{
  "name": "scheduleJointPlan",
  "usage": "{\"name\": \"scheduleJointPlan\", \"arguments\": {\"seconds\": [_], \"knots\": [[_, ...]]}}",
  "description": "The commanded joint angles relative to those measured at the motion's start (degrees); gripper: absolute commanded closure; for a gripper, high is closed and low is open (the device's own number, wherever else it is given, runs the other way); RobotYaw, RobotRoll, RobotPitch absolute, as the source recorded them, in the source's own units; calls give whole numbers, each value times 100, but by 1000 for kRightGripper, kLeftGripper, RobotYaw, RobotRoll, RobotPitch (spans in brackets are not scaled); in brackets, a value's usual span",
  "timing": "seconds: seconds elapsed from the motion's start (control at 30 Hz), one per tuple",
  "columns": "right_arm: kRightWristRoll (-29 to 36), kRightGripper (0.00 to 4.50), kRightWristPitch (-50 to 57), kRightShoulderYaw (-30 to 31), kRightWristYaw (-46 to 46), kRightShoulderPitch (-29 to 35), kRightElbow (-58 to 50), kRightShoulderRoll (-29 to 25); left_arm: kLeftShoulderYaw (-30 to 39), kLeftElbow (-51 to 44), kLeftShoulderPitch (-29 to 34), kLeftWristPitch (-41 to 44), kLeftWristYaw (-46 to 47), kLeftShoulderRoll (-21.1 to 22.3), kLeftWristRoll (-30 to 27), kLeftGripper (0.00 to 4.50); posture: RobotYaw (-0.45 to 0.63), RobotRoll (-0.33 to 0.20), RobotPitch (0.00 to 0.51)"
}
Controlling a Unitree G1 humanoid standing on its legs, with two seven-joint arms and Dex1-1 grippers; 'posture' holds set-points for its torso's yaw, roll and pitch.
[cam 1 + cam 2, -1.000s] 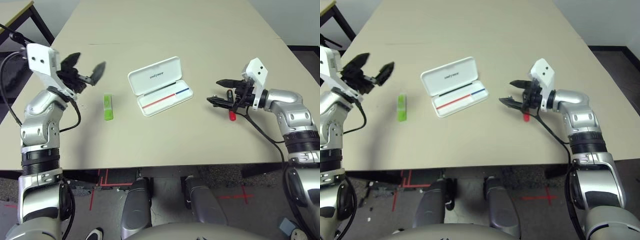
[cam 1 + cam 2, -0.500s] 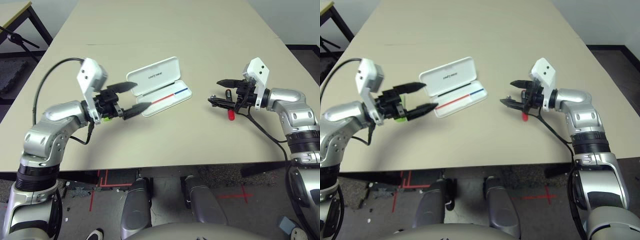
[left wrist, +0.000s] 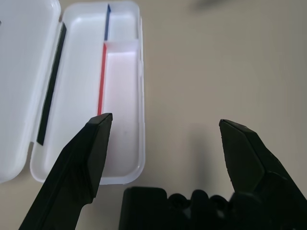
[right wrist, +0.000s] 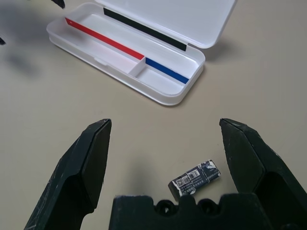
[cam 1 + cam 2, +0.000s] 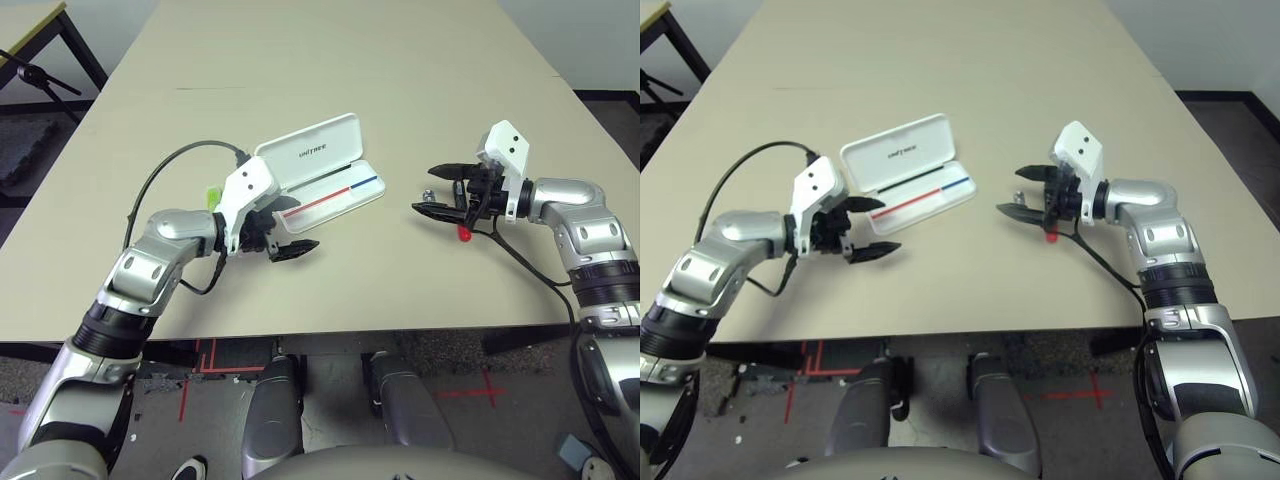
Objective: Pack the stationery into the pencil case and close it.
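Pencil case (image 5: 320, 171): white, lid open, at our counter's (image 5: 330, 60) centre. Left gripper (image 5: 283, 232), jaws wide, at its 7 o'clock. Right gripper (image 5: 440, 190), jaws wide, at its 3 o'clock, over the small dark piece (image 4: 194, 178).

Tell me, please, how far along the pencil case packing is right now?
Done: nothing packed yet; the pencil case lies open, its tray bare. In hand: nothing; the left end effector hangs open by the case, the right end effector open over the small dark piece. Left: the green bar, the red-capped marker and that piece still lie on the table; then close the lid.
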Motion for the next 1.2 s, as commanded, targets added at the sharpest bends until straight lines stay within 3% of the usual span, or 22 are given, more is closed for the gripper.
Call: {"name": "scheduleJointPlan", "arguments": {"seconds": [0.03, 0.33, 0.77, 0.87, 1.2], "knots": [[-41, 17, -37, 68, 14, 20, -66, -36, -327, 195, -121, -89, -228, -44, 292, 0, -93, 0, 166], [-63, 17, 9, 90, -11, 85, -184, -32, -591, 661, -320, -142, -366, -156, 773, 0, -106, 0, 176], [-83, 17, 27, 53, -103, 230, -290, -86, -518, 913, -522, 221, -588, -372, 759, 0, -129, 0, 181], [-54, 0, 58, 22, -103, 275, -324, -111, -517, 999, -578, 258, -674, -401, 768, 636, -135, 0, 181], [201, 0, 297, -152, -128, 194, -504, -136, -562, 1383, -798, -50, -780, -475, 907, 4404, -145, 0, 178]]}}
